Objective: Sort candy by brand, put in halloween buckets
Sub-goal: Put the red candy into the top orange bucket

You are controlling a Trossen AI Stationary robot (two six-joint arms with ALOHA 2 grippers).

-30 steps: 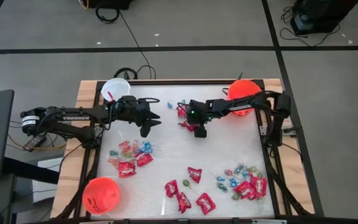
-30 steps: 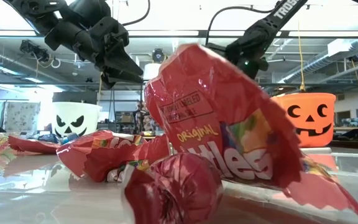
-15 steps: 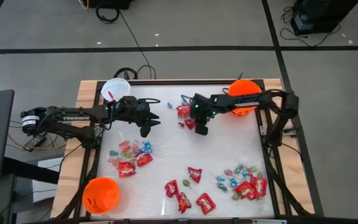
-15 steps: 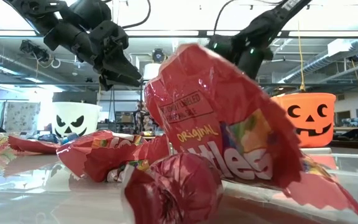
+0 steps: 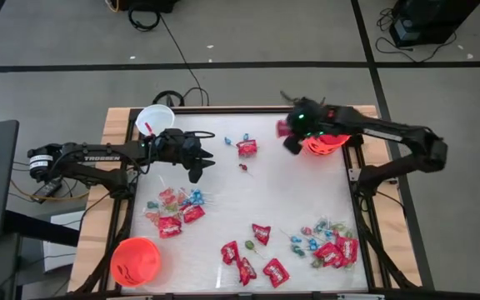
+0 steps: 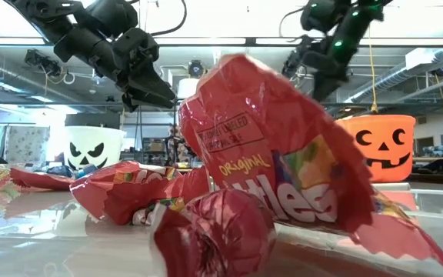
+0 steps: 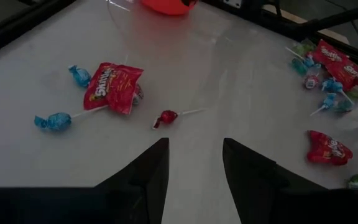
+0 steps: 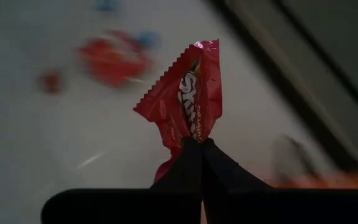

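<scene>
My right gripper (image 5: 289, 140) is shut on a red candy packet (image 8: 186, 104), lifted above the table beside the far-right orange bucket (image 5: 325, 140). My left gripper (image 7: 194, 163) hovers open at the far left, near the white bucket (image 5: 154, 119), with nothing between its fingers. Before it a red packet (image 7: 112, 87), blue lollipops and a red lollipop (image 7: 166, 117) lie flat on the white table. A second orange bucket (image 5: 136, 260) stands at the near left corner. In the low view a big red packet (image 6: 275, 154) fills the foreground. My right gripper pinches the red packet between its two fingertips (image 8: 213, 163), at a crumpled spot near one end (image 8: 187, 138). Most of the packet sticks out beyond the fingertips, its serrated edge free. It is lifted clear of the table.
Candy heaps lie at the left (image 5: 173, 208), near middle (image 5: 252, 260) and near right (image 5: 327, 246) of the table. A raised black frame (image 5: 111, 150) borders the table. The middle of the white surface is bare.
My right gripper has shut on a red packet at the far middle of the table, lifted it clear and swung up and toward the table's right and far edge, to the far-right orange bucket. One red packet and the lollipops stayed where they lay.
</scene>
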